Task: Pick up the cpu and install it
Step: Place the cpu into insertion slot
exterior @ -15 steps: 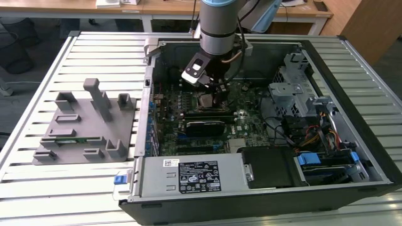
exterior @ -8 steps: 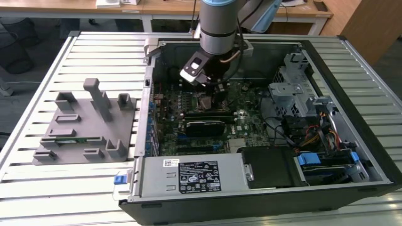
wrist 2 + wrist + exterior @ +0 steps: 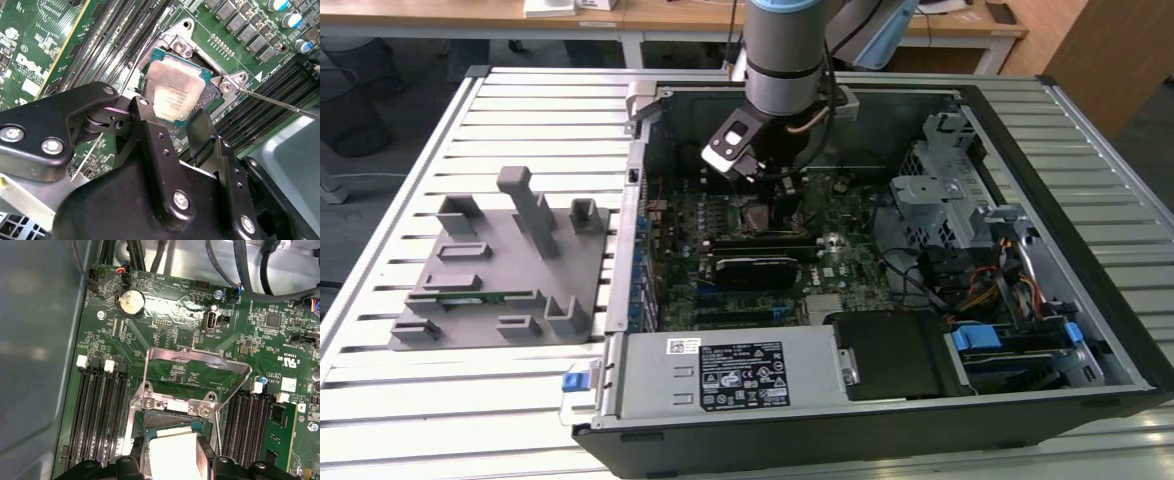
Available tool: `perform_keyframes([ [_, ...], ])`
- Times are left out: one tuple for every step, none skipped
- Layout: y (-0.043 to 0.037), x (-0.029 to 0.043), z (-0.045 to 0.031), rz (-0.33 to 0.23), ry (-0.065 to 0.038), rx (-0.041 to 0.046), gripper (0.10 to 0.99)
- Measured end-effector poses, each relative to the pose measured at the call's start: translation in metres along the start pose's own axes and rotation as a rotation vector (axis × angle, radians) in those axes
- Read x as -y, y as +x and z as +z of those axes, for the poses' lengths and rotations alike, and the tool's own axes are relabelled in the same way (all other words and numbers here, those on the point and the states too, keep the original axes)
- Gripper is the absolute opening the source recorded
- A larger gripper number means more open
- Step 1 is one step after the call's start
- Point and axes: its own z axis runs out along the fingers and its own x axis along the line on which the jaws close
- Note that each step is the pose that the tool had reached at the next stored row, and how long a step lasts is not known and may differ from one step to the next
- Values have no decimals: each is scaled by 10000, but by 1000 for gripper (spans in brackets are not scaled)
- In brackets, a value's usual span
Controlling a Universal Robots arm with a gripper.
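Observation:
The cpu, a flat square chip with a silvery top and thin green edge, lies askew on the open socket on the motherboard. My gripper is open around it, with a black finger at each side of its near edge. In the first wrist view the cpu sits between the fingers below the raised metal socket lid. In the exterior view the arm reaches down into the computer case, with the gripper low over the board.
The thin socket lever sticks out beside the socket. Memory slots run along both sides of it. Cables and a drive cage crowd the case. A grey holder stands on the table at the exterior view's left.

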Motion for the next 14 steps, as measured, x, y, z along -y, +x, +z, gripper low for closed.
perform_keyframes([
  [0, 0, 0, -77, -3, -3, 529],
  [1, -1, 1, -199, -10, -7, 529],
  [1, -1, 1, -366, -17, -11, 529],
  [0, -1, 1, -492, -22, -12, 529],
  [0, -1, 0, -603, -25, -8, 529],
  [0, -1, 0, -679, -27, 1, 529],
  [0, -1, 0, -742, -25, 19, 529],
  [0, 0, -1, -783, -20, 53, 529],
  [0, 0, -1, -809, -12, 99, 529],
  [0, 0, -1, -831, -4, 145, 545],
  [0, 0, -1, -858, 4, 195, 545],
  [0, 0, -1, -902, 11, 241, 604],
  [0, -1, -1, -972, 12, 262, 604],
  [0, -1, -1, -1066, 9, 266, 604],
])
